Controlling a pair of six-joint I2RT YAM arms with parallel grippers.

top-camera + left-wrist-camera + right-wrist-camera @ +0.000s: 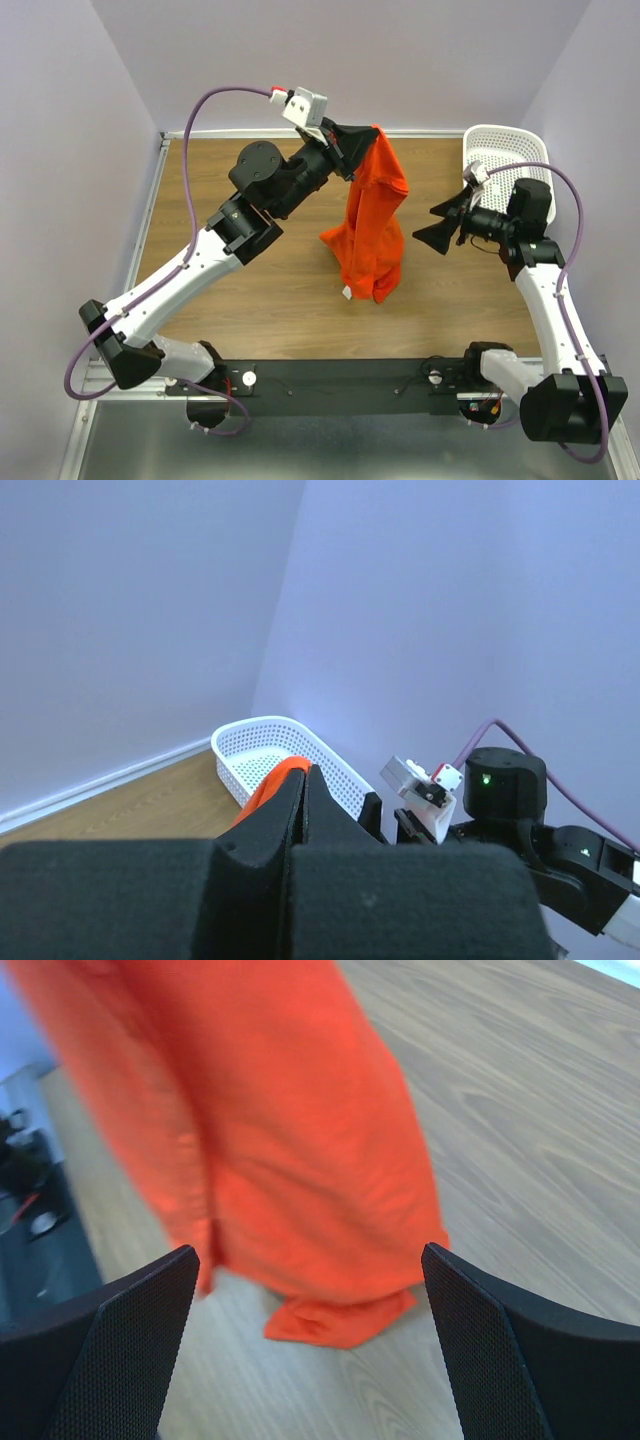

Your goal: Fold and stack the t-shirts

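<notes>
**One t-shirt [372,220] hanging from the left end effector [357,138]**

One bright orange-red t-shirt is in the scene, and it hangs straight down below the left end effector. This end effector is raised above the table [270,300], and its two fingers are pressed together on the upper edge of the cloth. In the left wrist view the fingers [288,805] show no gap, and a fold of the orange cloth [272,780] comes out just beyond their tips. The shirt is bunched into a long narrow shape. Its lower end seems to touch the wooden table, where a small white label [347,293] shows at the bottom edge.

The right end effector [438,226] is just beside the shirt, at about its middle height, and points toward it. Its jaws are spread wide and hold nothing. In the right wrist view the orange cloth [290,1140] fills the space ahead of the two black fingers [130,1340], close to them but not between them.

Behind the right end effector, at the far corner of the table, stands a white plastic lattice basket [497,130].
</notes>
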